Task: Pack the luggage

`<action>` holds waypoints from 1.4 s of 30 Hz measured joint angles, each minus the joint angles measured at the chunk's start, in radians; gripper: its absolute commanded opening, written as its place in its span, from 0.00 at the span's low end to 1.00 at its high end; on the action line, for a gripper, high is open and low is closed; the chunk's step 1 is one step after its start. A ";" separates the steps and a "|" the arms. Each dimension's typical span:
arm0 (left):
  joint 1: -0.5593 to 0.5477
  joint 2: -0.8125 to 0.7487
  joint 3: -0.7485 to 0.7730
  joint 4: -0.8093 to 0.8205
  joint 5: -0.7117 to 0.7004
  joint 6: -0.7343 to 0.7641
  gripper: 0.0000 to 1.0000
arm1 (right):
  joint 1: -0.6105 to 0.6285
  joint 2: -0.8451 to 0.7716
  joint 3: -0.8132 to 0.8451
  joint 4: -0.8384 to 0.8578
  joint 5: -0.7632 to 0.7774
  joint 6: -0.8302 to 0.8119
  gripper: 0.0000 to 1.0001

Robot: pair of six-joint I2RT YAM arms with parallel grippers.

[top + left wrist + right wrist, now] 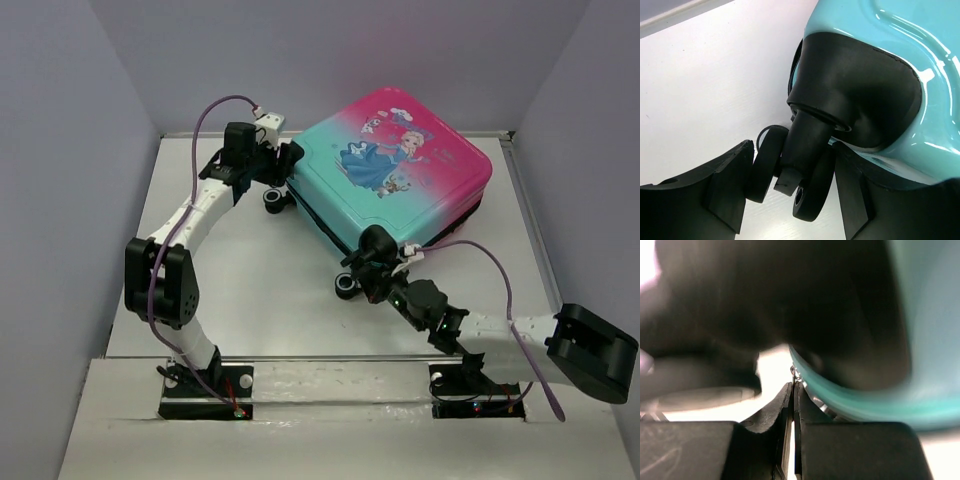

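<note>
While flat, luggage (400, 170) at left gripper (792, 175)

Closed luggage (400, 170) flat on white table (260, 300)

Top view: luggage (400, 165) lid shut, inside hidden. R gripper (372, 255) tips lost against near corner. L gripper (288, 168) tips hidden under own wrist.
L wrist view: shell cut by top + right-hand edges. Fingers (725, 195) cut by btm edge. Can't tell if pads press wheel (800, 185) or just flank it.
R wrist view: nearly all blur, w/ dark mass up top, teal smear at side. Tiny metal bit (793, 371) at tips of near-closed fingers (765, 415), unidentifiable.
</note>
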 measured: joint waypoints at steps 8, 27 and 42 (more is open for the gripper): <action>0.002 -0.222 -0.295 0.196 -0.044 -0.085 0.06 | -0.225 -0.064 0.101 -0.238 -0.273 -0.039 0.07; -0.237 -0.654 -0.731 0.239 0.174 -0.485 0.06 | -0.238 0.067 0.192 -0.257 -0.205 -0.080 0.07; -0.426 -0.652 -0.579 0.220 0.206 -0.522 0.97 | -0.139 0.010 0.153 -0.240 -0.013 0.010 0.07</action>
